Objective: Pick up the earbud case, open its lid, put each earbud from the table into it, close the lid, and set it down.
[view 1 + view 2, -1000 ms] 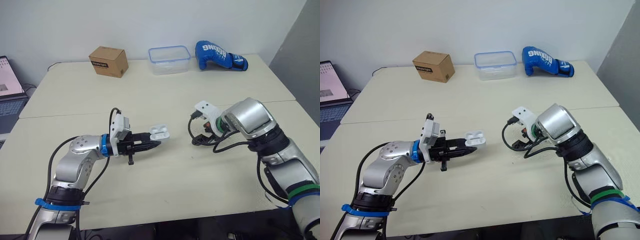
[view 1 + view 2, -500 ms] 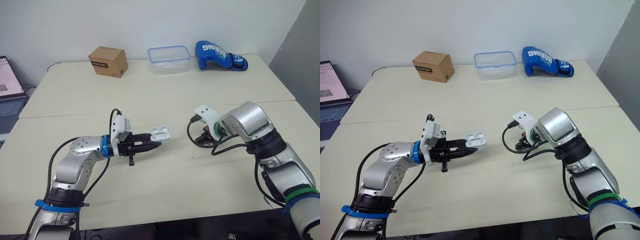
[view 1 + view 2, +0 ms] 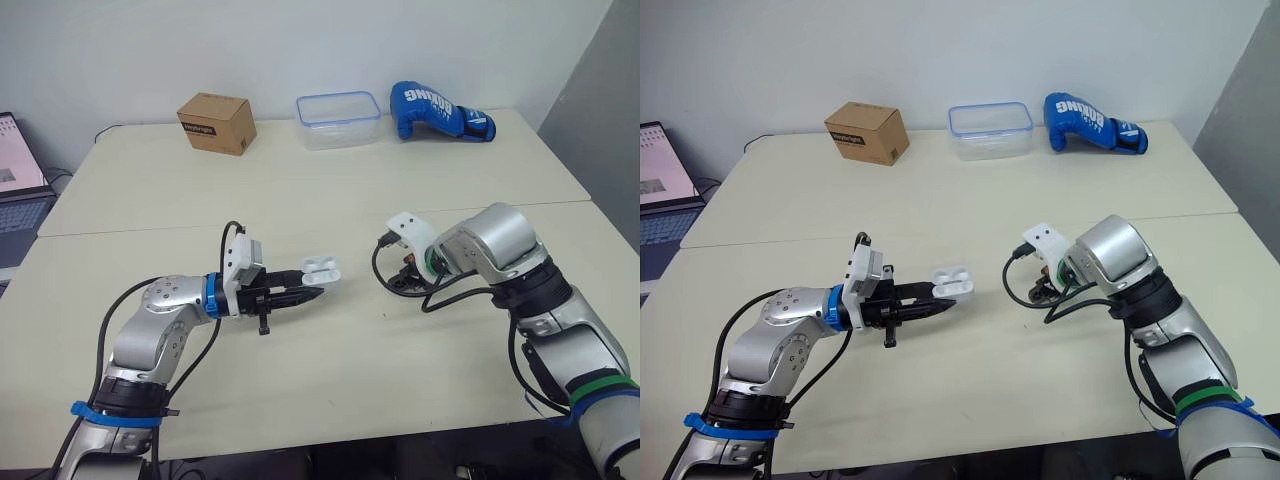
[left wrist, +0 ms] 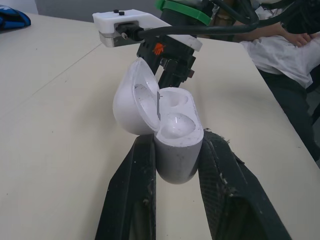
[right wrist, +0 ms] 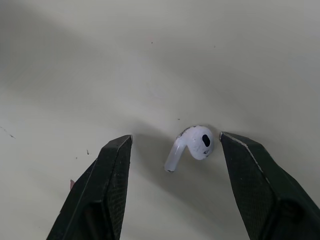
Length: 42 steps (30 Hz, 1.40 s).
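Note:
My left gripper (image 3: 311, 291) is shut on the white earbud case (image 3: 320, 268), which it holds a little above the table in the middle. The case (image 4: 175, 145) has its lid tipped open between my two fingers. A white earbud (image 5: 192, 145) lies on the table between the fingers of my right gripper (image 5: 175, 136), which is open and straddles it without touching. In the head views the right gripper (image 3: 400, 282) points down at the table, a short way right of the case, mostly hidden by its wrist.
Along the table's far edge stand a cardboard box (image 3: 216, 123), a clear plastic container (image 3: 339, 120) and a blue boxing glove (image 3: 440, 111). A laptop (image 3: 20, 180) sits at the far left. A person (image 4: 280, 55) sits beyond the table in the left wrist view.
My right gripper has sunk slightly toward the table. The left gripper and the case have barely moved.

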Tool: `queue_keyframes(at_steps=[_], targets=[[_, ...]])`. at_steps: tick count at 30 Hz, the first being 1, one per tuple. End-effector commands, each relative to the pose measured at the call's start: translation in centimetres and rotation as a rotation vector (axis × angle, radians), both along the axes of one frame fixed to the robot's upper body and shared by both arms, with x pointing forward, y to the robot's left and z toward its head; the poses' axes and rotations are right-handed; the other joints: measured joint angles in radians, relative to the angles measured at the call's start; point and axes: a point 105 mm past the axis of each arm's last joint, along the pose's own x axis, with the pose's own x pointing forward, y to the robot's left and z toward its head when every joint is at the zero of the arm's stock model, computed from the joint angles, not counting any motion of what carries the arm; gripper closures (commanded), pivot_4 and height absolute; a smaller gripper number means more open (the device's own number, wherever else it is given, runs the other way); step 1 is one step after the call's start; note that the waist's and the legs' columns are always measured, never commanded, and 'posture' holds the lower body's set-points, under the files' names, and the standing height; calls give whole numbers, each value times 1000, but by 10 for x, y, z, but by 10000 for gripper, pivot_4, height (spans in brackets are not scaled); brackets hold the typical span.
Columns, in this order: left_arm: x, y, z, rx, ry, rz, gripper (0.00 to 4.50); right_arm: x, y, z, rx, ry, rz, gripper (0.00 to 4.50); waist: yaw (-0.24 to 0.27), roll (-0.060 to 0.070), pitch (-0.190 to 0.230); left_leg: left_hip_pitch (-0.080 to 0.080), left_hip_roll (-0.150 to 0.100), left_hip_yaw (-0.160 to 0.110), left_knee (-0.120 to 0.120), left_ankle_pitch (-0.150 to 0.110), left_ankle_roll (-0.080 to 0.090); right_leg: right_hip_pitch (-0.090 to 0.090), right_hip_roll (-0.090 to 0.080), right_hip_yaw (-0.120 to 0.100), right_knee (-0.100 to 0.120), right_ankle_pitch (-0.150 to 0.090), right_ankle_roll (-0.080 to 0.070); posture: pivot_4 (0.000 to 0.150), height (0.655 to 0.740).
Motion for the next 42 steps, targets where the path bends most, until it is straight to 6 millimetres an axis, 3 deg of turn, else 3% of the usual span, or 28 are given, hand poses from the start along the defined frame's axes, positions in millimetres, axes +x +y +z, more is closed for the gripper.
queue_keyframes(at_steps=[1, 4, 13, 18, 25, 32, 37, 42], targets=[[-3, -3, 10, -3, -62, -9, 37110, 1, -1, 6, 8, -14, -4, 17791, 0, 0, 0, 0, 0, 0, 0, 0, 0, 0, 0, 0, 0, 0, 0, 1500, 7307], [-3, -3, 10, -2, -63, -8, 37110, 0, -1, 5, 8, -11, -3, 25102, 0, 0, 0, 0, 0, 0, 0, 0, 0, 0, 0, 0, 0, 0, 0, 1500, 7307], [-4, -2, 9, 5, -67, -3, 37110, 0, 0, 5, 7, -9, -3, 25102, 0, 0, 0, 0, 0, 0, 0, 0, 0, 0, 0, 0, 0, 0, 0, 1500, 7307], [-3, -2, 9, 9, -67, -2, 37110, 0, 0, 4, 4, -10, -6, 40719, 0, 0, 0, 0, 0, 0, 0, 0, 0, 0, 0, 0, 0, 0, 0, 1500, 7307], [-3, -1, 6, 16, -67, 0, 37110, -5, 0, 7, -13, -23, 59, 40936, 0, 0, 0, 0, 0, 0, 0, 0, 0, 0, 0, 0, 0, 0, 0, 1500, 7307], [-4, -1, 4, 19, -67, -1, 37110, -22, -24, 21, -157, -148, 482, 40936, 2, 0, 0, 0, 0, 0, 0, 0, 0, 1, 0, -1, -2, 0, 0, 1500, 7307], [-3, -2, 3, 20, -69, -4, 37110, -31, -53, 14, -292, -144, 747, 40936, 1, 0, 0, 1, 1, 1, 0, 0, 0, 1, 1, -1, -1, 0, 1, 1500, 7307], [-3, -2, 2, 21, -72, -4, 37110, -39, -65, 6, -341, -89, 912, 40936, 1, 0, 0, 1, 1, 3, 0, 0, 0, 1, 1, 0, -1, 0, 1, 1500, 7307]])
